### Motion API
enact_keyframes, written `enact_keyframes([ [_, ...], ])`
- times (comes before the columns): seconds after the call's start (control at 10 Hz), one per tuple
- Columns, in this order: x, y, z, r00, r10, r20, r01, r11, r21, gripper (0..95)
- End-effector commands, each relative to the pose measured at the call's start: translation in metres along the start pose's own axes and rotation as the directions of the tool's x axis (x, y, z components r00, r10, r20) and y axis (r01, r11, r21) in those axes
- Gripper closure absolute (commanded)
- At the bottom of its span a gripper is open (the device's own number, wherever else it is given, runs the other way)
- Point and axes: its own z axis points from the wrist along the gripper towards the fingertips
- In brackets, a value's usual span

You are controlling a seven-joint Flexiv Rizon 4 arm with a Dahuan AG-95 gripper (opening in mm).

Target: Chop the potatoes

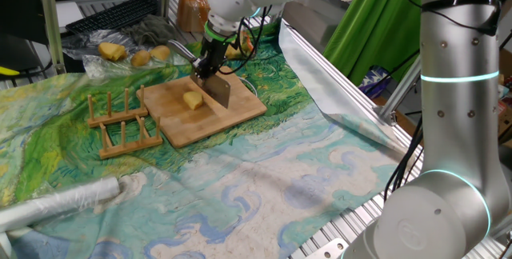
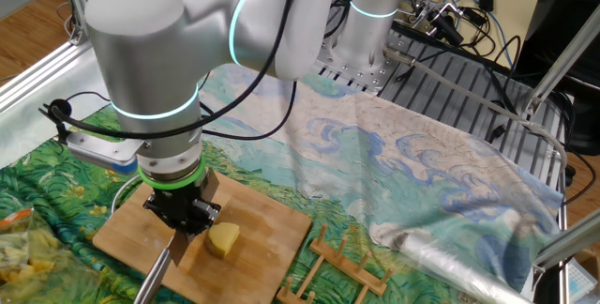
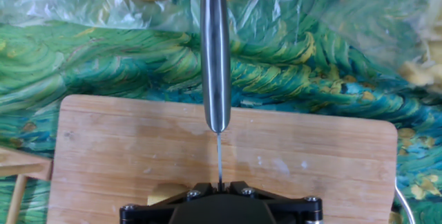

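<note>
worktop (image 1: pixel 264 187): draped in a swirl-print cloth (image 1: pixel 240 171), open stretch seen toward the near edge | board (image 1: pixel 240 109): laid mid-cloth, rack (image 1: pixel 124 127) set just beside its left end | potato (image 1: pixel 193 99): one pale lump lying on the board, next to the blade | fingers (image 2: pixel 184 218): closed on the knife (image 1: pixel 218 89), pointed down | bag (image 1: pixel 120 51): more potatoes held behind the board

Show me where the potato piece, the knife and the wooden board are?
potato piece (image 1: pixel 192 99), one fixed view, middle of the yellow lump.
knife (image 3: pixel 215 51), hand view, middle of the metal handle.
wooden board (image 2: pixel 272 234), the other fixed view, bare wood right of the potato.
</note>
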Motion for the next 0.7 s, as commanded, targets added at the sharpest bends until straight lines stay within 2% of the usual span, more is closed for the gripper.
enact_keyframes([
  [0.1, -0.001, 0.001, -0.004, 1.000, 0.022, -0.011, -0.022, 1.000, -0.008, 95.0],
  [0.4, -0.002, 0.009, -0.014, 0.999, 0.037, -0.027, -0.037, 0.999, -0.006, 95.0],
  [0.7, -0.002, 0.010, -0.014, 0.997, 0.073, -0.031, -0.073, 0.997, 0.011, 95.0],
])
